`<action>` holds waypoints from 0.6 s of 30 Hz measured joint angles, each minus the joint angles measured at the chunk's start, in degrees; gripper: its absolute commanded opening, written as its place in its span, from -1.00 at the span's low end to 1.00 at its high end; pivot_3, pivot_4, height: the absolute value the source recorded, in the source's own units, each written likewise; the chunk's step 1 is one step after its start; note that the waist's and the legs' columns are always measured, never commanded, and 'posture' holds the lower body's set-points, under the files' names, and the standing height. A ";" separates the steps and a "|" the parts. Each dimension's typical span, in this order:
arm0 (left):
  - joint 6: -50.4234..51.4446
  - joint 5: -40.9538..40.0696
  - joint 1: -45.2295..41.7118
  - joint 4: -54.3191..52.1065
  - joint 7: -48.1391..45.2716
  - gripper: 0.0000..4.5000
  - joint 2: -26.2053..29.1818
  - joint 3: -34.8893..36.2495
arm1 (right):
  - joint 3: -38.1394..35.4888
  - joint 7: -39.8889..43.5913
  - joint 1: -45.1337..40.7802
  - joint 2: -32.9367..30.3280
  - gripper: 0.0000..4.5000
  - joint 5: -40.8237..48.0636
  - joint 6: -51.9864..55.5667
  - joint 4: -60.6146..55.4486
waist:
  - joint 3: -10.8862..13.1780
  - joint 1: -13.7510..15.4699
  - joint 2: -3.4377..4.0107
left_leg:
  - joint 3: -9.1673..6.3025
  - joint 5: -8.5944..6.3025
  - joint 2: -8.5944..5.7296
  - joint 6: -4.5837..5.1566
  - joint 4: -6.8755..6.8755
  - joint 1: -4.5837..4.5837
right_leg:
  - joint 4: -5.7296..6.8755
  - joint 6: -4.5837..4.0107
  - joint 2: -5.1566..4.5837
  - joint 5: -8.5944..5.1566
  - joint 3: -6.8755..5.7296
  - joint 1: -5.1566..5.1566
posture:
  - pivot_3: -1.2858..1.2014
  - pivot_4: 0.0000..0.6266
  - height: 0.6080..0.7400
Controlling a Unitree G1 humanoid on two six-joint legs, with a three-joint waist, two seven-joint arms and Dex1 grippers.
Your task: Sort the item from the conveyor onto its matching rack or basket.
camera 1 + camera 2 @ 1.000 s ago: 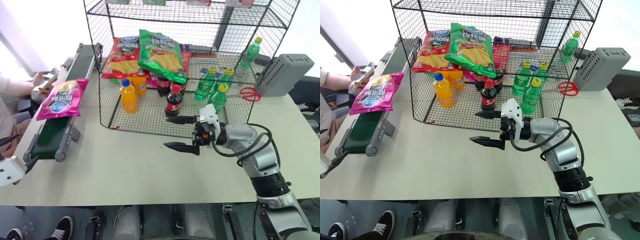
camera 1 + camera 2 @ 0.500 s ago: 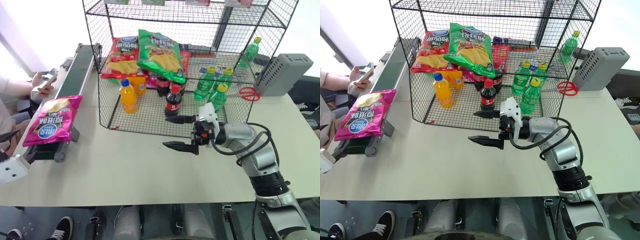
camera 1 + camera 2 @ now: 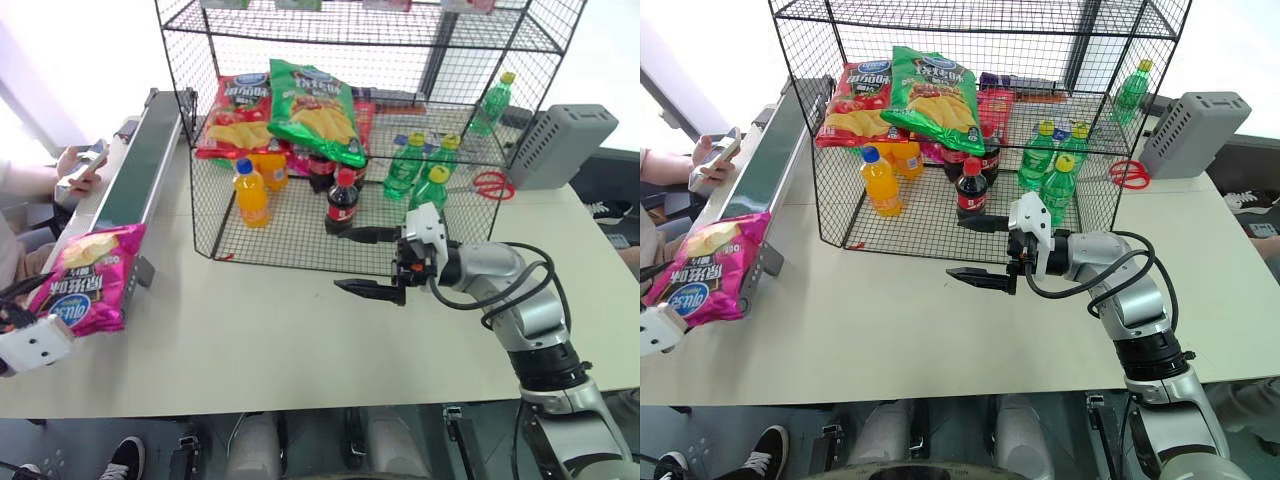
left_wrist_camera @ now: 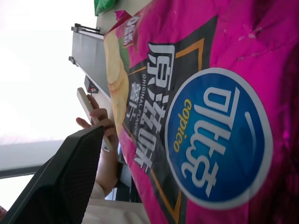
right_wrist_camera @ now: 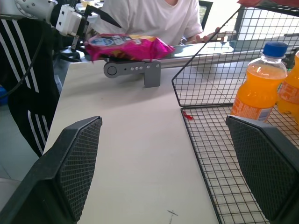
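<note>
- pink chip bag (image 3: pixel 708 268) at near end of conveyor (image 3: pixel 752 190), overhanging its end
- left tool (image 3: pixel 658 328) just beside bag's lower edge, one finger hidden
- right tool (image 3: pixel 985 250) over desk (image 3: pixel 890 330) in front of rack (image 3: pixel 960 120), fingers wide apart, nothing between them
- rack holds red bag (image 3: pixel 855 100), green bag (image 3: pixel 935 95), orange bottle (image 3: pixel 880 182), cola bottle (image 3: pixel 971 190), green bottles (image 3: pixel 1055 175)
- person's hand (image 3: pixel 712 160) with phone beside conveyor

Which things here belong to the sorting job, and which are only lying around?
Belong to the job:
pink chip bag
conveyor
wire rack
left tool, open
right tool, open

Lying around:
red scissors
grey box
phone in a person's hand
</note>
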 measured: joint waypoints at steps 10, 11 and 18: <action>1.94 -6.10 0.01 -5.77 -2.61 -0.98 0.01 -0.29 | -0.11 -0.50 -0.09 0.03 1.00 -1.41 -2.25 1.51 | 0.00 0.01 0.00 | 0.01 0.00 -0.01 0.00 0.00 0.00 | 0.00 0.00 -0.02 0.00 0.00 0.00 | 0.03 -0.52 1.00; 2.74 -7.05 -0.43 -6.37 -2.96 -0.98 0.01 -0.23 | -0.11 -0.50 -0.10 0.03 1.00 -1.54 -2.48 1.55 | 0.00 0.01 0.00 | 0.00 0.00 0.00 0.00 0.00 0.00 | 0.01 0.00 -0.01 0.00 0.00 0.00 | 0.03 -0.52 1.00; 12.65 -25.47 -4.09 -13.78 -9.96 -0.98 -2.18 1.36 | -0.13 -0.55 -0.12 0.08 1.00 -1.98 -3.26 2.31 | 0.00 0.00 -0.01 | -0.01 0.00 0.00 0.00 0.00 0.00 | 0.02 0.01 -0.02 0.01 0.00 0.01 | 0.03 -0.52 1.00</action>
